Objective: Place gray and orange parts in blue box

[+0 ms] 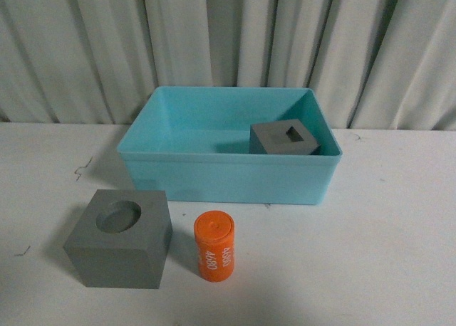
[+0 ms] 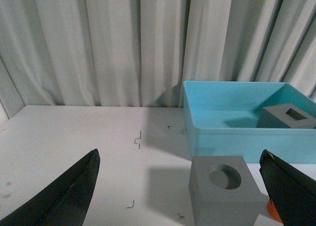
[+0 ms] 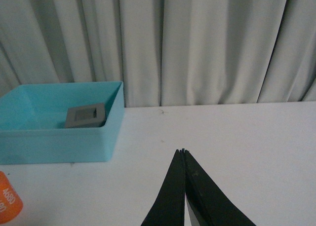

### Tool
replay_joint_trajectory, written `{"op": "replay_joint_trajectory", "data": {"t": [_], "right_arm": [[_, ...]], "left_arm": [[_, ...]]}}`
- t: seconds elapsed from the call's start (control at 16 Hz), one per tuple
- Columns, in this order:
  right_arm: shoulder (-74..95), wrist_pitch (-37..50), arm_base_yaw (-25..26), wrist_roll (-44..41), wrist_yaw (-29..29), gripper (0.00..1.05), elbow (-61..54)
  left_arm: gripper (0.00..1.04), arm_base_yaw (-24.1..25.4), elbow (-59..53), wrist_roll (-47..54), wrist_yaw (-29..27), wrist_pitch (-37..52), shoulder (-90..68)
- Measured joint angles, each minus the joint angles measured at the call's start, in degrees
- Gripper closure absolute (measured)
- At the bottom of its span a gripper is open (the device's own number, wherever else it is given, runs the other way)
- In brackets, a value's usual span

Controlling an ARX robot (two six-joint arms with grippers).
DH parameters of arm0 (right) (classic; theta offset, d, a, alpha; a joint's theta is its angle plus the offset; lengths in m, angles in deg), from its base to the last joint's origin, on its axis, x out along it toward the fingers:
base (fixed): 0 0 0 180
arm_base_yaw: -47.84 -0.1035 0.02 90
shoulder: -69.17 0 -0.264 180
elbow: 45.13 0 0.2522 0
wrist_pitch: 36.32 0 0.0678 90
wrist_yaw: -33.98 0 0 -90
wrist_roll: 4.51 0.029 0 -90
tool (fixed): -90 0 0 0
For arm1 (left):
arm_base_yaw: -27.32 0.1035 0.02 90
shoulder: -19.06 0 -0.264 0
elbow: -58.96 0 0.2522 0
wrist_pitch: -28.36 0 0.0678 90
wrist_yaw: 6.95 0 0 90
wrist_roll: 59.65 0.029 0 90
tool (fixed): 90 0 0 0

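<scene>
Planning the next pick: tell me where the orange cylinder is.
In the front view, the orange cylinder stands upright on the white table, just in front of the blue box and immediately right of the gray cube with the round recess.

Two gray cubes in all: the round-recess cube [image 1: 117, 238] sits in front of the blue box [image 1: 228, 178], the square-recess cube [image 1: 283, 138] inside it. One orange cylinder [image 1: 215, 245], also in front. Just one box.
</scene>
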Motion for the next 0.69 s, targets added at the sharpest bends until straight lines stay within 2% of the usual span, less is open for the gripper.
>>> {"op": "replay_joint_trajectory", "data": {"t": [0.5, 0.69], "right_arm": [[-0.02, 0.59, 0.0, -0.02, -0.02, 1.03, 0.0], [-0.02, 0.59, 0.0, -0.02, -0.02, 0.68, 0.0]], "left_arm": [[0.07, 0.0, 0.0, 0.0, 0.04, 0.0, 0.0], [0.07, 0.0, 0.0, 0.0, 0.04, 0.0, 0.0]]}}
